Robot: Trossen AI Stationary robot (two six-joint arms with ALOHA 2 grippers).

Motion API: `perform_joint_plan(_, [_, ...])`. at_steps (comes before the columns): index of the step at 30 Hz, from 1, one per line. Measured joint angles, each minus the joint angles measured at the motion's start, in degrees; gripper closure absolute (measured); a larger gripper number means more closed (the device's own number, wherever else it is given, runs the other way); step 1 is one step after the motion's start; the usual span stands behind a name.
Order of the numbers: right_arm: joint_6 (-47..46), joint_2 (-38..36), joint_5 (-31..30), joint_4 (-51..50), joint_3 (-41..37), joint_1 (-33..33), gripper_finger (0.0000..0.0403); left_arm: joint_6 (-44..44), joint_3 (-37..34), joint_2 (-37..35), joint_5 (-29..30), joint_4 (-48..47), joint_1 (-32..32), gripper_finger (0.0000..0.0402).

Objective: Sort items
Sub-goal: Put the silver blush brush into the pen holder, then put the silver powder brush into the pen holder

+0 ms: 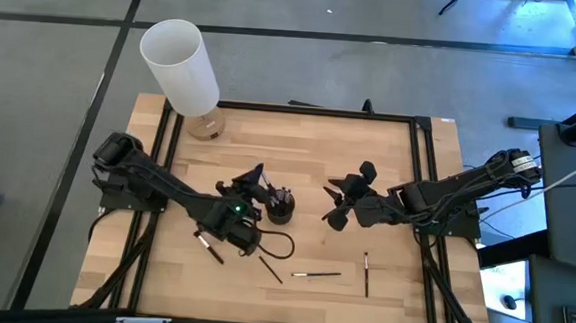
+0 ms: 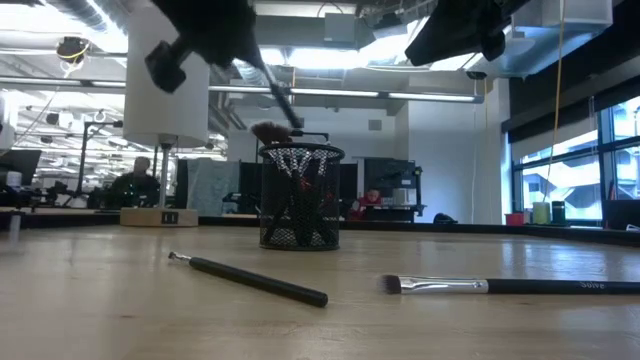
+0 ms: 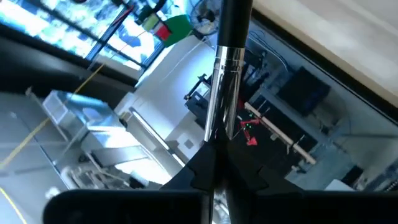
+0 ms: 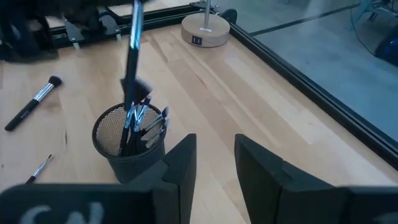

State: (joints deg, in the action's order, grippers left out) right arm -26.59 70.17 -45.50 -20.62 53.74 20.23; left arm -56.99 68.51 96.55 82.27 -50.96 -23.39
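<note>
A black mesh cup [image 1: 280,206] stands mid-table with several brushes upright in it [image 4: 140,121]. My left gripper [image 1: 254,184] hovers just left of the cup, shut on one brush [image 2: 275,90] that slants down toward the cup's mouth. My right gripper [image 1: 351,200] hangs open to the right of the cup [image 4: 127,146] and touches nothing. Several more brushes lie flat on the wood near the front: [image 1: 208,247], [image 1: 269,269], [image 1: 316,274], [image 1: 366,274]. My left gripper [image 3: 216,155] pinches the brush between its two fingers at the bristle end of the silver ferrule [image 3: 225,93]. The brush runs on forward along the fingers. It is lifted clear of the table and tilted, its lower end [image 4: 134,87] at the cup's mouth.
A tall white cylinder [image 1: 181,65] stands on a round wooden base [image 1: 207,127] at the far left corner. A black frame rail [image 1: 301,109] borders the board. Two loose brushes [image 2: 250,278] [image 2: 500,286] lie in front of the cup. People sit in the room behind.
</note>
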Motion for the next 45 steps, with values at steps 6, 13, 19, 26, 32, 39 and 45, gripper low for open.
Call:
perform_joint_plan(6, [0.28, 0.00, 0.02, -0.03, 0.00, -0.20, 0.0293, -0.30, -0.09, 4.27, -1.23, -0.23, 1.12, 0.0386])
perform_joint_plan(13, [1.60, 0.00, 0.02, -0.02, 0.00, -0.20, 0.0293, -0.06, -0.09, 5.38, -2.53, -0.22, 1.15, 0.0356])
perform_joint_plan(19, [2.25, 0.00, 0.02, -0.02, 0.00, -1.16, 0.0293, 2.09, -0.09, 5.38, -2.30, -0.20, 0.85, 0.0302])
perform_joint_plan(26, [3.08, 0.00, 0.04, 0.00, 0.00, -1.33, 0.0293, 7.05, -0.02, 5.36, 1.53, 0.24, -0.08, 0.0241])
perform_joint_plan(32, [3.32, -0.07, 0.05, -0.07, 0.00, -1.33, 0.0293, 23.74, 0.00, 3.89, -0.06, 0.25, -2.07, 0.0230])
perform_joint_plan(39, [2.80, -0.92, 0.55, -1.07, 0.00, -0.90, 0.0293, 49.71, 0.00, -2.54, -17.73, -0.59, -4.38, 0.0245])
perform_joint_plan(45, [2.66, -0.92, 0.70, -1.07, 0.00, 0.35, 0.0293, 71.33, 0.02, -10.79, -48.84, -6.29, -5.10, 0.0261])
